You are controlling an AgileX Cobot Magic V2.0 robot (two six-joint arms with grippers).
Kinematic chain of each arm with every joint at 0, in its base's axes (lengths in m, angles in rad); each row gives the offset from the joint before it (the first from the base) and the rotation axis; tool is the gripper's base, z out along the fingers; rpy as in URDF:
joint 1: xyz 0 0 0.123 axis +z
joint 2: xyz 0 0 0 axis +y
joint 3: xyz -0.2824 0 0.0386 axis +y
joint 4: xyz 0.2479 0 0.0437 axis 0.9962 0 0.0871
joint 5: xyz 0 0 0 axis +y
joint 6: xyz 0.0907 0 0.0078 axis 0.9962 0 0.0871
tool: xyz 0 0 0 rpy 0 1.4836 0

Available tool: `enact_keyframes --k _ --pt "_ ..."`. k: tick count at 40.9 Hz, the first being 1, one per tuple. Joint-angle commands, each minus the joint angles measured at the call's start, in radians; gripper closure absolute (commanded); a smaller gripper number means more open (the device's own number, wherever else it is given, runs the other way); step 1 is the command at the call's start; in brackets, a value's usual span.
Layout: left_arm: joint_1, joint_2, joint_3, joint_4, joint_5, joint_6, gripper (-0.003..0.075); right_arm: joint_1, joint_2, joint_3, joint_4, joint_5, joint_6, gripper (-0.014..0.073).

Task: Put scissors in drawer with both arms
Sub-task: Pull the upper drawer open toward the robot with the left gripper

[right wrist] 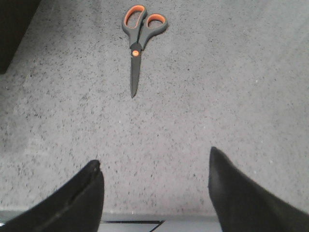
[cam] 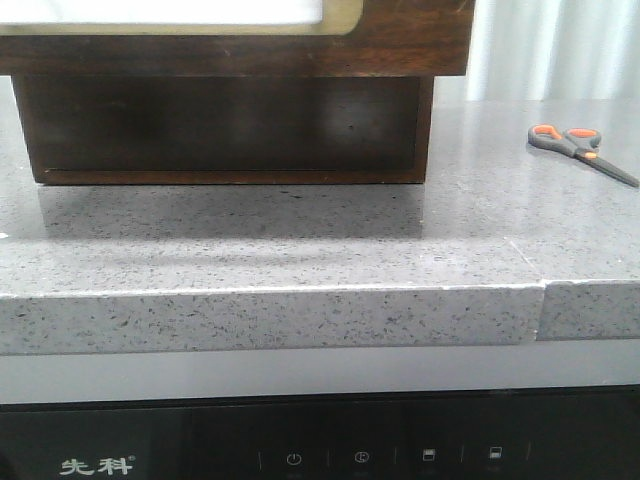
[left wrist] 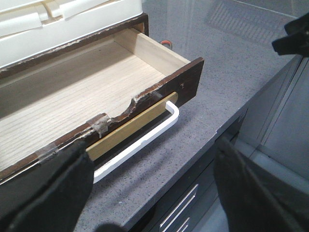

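The left hand point(left wrist: 154, 188) stood wide apart and held nothing, its two black fingers point(left wrist: 53, 193) framing the open drawer point(left wrist: 87, 92) in the left wrist view. That view alone showed the drawer's pale wood floor, bare where visible, the chipped dark rim of its front, a brass-coloured strip point(left wrist: 130, 126) and a white bar handle point(left wrist: 145, 137) below it. A small orange-tinged object sat just past the drawer's far corner, too little of it showing to name. The right hand point(right wrist: 154, 193) was likewise spread open and empty, hovering over the speckled grey surface point(right wrist: 217, 96). Only the right wrist view gave the scissors point(right wrist: 137, 43) in full: one pair, blades closed, lying flat on the surface well apart from the fingers, tips pointing toward the hand, an orange pivot dot between two orange-lined loops. In the front view neither hand appeared; the drawer point(cam: 230, 130) showed from below as a dark brown box under a cream-framed white panel, and the scissors point(cam: 580, 148) lay far off to its right on the surface point(cam: 300, 230). Below the surface edge, a black appliance panel point(cam: 320, 450) carried the pale characters "先科" point(cam: 97, 466) and four small control icons.
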Motion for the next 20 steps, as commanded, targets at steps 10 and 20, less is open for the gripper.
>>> enact_keyframes --k 10,20 --pt "-0.006 0.008 -0.031 -0.010 -0.076 -0.009 0.0208 0.001 0.367 -0.335 0.012 0.107 -0.010 0.0104" --pt "-0.006 0.008 -0.031 -0.010 -0.076 -0.009 0.0208 -0.003 0.656 -0.568 0.021 0.252 -0.017 0.0106"
